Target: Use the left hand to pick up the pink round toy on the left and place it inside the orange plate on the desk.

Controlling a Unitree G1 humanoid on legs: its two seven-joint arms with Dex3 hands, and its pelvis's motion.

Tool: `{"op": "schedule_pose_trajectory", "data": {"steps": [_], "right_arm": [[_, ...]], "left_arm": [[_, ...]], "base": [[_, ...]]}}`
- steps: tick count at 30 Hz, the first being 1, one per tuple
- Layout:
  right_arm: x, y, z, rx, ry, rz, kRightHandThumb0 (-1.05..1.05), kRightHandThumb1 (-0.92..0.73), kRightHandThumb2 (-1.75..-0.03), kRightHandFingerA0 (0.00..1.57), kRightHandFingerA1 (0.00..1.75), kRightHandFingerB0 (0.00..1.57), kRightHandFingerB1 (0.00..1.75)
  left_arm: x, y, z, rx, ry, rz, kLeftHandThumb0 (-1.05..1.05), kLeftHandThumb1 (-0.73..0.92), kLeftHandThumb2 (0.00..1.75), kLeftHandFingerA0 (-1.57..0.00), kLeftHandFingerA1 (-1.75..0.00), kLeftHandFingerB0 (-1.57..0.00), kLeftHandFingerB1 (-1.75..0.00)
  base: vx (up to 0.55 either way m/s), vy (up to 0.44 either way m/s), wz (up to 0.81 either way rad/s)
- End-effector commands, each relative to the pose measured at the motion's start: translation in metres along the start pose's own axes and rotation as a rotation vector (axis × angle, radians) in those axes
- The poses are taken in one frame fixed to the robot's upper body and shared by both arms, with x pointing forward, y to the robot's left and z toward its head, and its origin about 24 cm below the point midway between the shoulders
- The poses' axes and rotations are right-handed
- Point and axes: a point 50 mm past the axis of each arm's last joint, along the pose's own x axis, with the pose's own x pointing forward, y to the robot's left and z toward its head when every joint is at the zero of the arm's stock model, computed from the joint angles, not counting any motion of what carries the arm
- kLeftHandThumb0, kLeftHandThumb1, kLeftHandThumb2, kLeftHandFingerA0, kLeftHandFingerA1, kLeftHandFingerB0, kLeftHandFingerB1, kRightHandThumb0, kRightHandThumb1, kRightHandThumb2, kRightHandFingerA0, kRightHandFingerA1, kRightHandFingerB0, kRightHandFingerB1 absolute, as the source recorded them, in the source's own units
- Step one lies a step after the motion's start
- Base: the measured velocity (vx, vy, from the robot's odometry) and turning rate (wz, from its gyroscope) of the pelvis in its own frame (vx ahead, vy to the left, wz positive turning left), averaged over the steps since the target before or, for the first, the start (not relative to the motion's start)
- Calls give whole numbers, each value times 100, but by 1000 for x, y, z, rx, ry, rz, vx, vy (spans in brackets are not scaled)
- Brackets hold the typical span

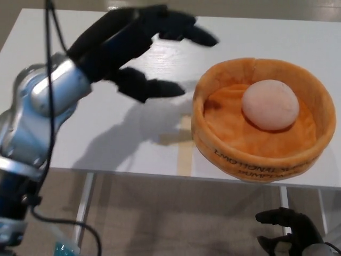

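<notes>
The left hand (136, 50) hangs above the white desk (80, 122) to the left of the orange plate (264, 152), empty, its black thumb and fingers spread wide and reaching toward the plate without touching it. The pink round toy (270, 104) lies inside the plate, toward its far side, a smooth pale dome on soft, wrinkled orange fabric with a thick padded rim. The right hand (290, 237) shows only at the bottom edge, below the desk, its fingers loosely curled around nothing.
</notes>
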Motion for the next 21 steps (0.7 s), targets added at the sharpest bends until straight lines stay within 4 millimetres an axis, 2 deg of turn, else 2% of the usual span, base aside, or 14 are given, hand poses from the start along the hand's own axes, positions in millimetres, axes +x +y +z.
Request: {"op": "schedule_pose_trajectory", "data": {"steps": [1, 5, 10, 11, 12, 14, 15, 16, 17, 21], "right_arm": [[-5, -5, -17, -7, 50, 1, -14, -60, -59, 54, 84, 49, 72], [-4, -5, -15, -11, 45, 0, -13, -59, -57, 57, 86, 50, 72], [-4, -6, -14, -11, 49, -2, -16, -59, -57, 55, 84, 51, 72], [-3, -7, -14, -11, 49, -4, -14, -60, -57, 56, 85, 51, 72], [-3, -8, -13, -20, 49, -7, -15, -59, -57, 58, 85, 52, 72], [-3, -8, -13, -21, 48, -6, -16, -59, -58, 56, 85, 51, 73], [-3, -8, -13, -21, 48, -6, -16, -59, -58, 56, 85, 51, 73], [-3, -10, -13, -18, 49, -6, -16, -59, -57, 55, 83, 51, 72], [-3, -10, -13, -16, 49, -6, -16, -60, -58, 54, 83, 50, 72], [-3, -10, -13, -16, 47, -12, -15, -59, -57, 56, 84, 51, 72]], "left_arm": [[-127, -7, 26, -643, -254, -515, -20, 64, 59, -36, -41, -70, -46], [-145, -21, 23, -718, -242, -540, -24, 65, 59, -38, -40, -65, -41], [-158, -29, 22, -772, -216, -550, -22, 68, 60, -42, -42, -59, -39], [-168, -44, 15, -837, -179, -544, -18, 74, 61, -32, -40, -59, -41], [-185, -74, 1, -956, -82, -542, -23, 74, 62, -30, -41, -58, -40], [-194, -89, -7, -994, 6, -549, -25, 72, 62, -36, -37, -59, -38], [-194, -89, -7, -994, 6, -549, -25, 72, 62, -36, -37, -59, -38], [-203, -103, -16, -1008, 123, -554, -24, 70, 61, -37, -38, -59, -39], [-207, -110, -20, -1028, 171, -557, -21, 69, 61, -35, -37, -56, -38], [-216, -129, -31, -1066, 272, -534, -22, 64, 66, -35, -39, -52, -41]], "base": [[0, 0, 0], [0, 0, 0], [0, 0, 0], [0, 0, 0], [0, 0, 0], [0, 0, 0], [0, 0, 0], [0, 0, 0], [0, 0, 0], [0, 0, 0]]}}
